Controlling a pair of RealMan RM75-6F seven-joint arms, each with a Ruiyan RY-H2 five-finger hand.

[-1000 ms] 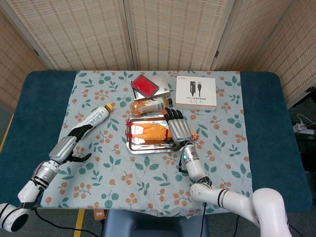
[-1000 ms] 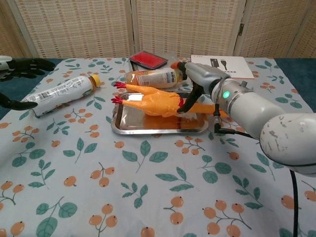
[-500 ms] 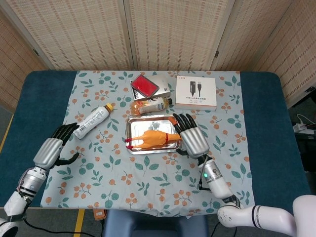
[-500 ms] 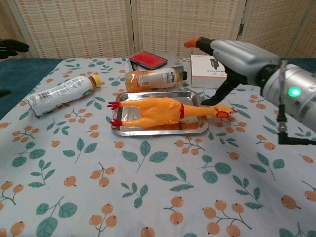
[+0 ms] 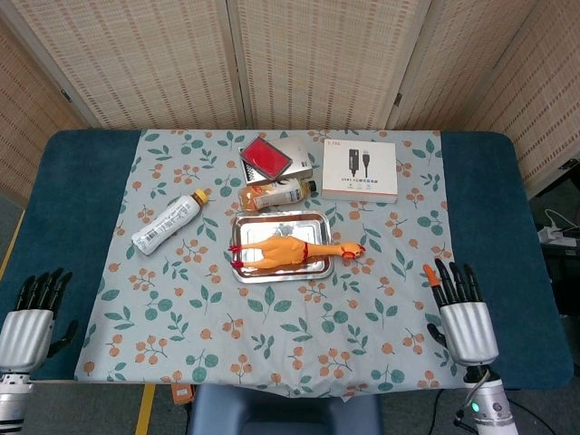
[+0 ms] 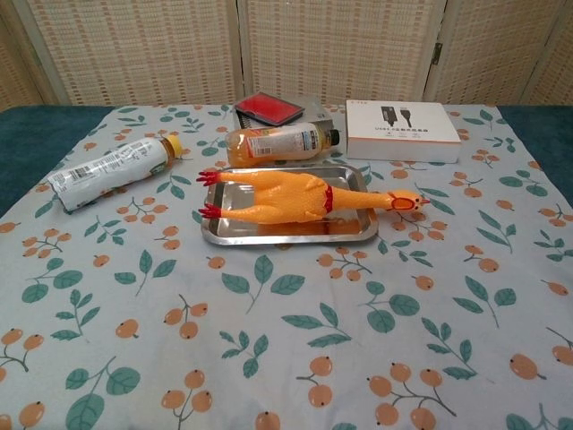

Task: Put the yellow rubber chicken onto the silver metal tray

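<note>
Now, yellow rubber chicken (image 5: 287,251) lying on its side on the silver metal tray (image 5: 247,273), head and neck overhanging the right rim, orange drink bottle (image 6: 277,142) just behind, left robot hand (image 5: 25,328) and right robot hand (image 5: 465,317) empty, fingers spread, at the near tabletop (image 5: 507,236) corners.

Woven-reed folding screen (image 5: 290,63) w/ pale wood frames spans the back, panels angled at both sides. In front, table w/ dark blue cover (image 5: 489,227), leaf-and-berry print cloth (image 5: 272,326) laid over its middle. Grey floor (image 5: 14,222) at left edge; yellow tape strip (image 5: 145,410) near bottom. Light even, soft.
</note>
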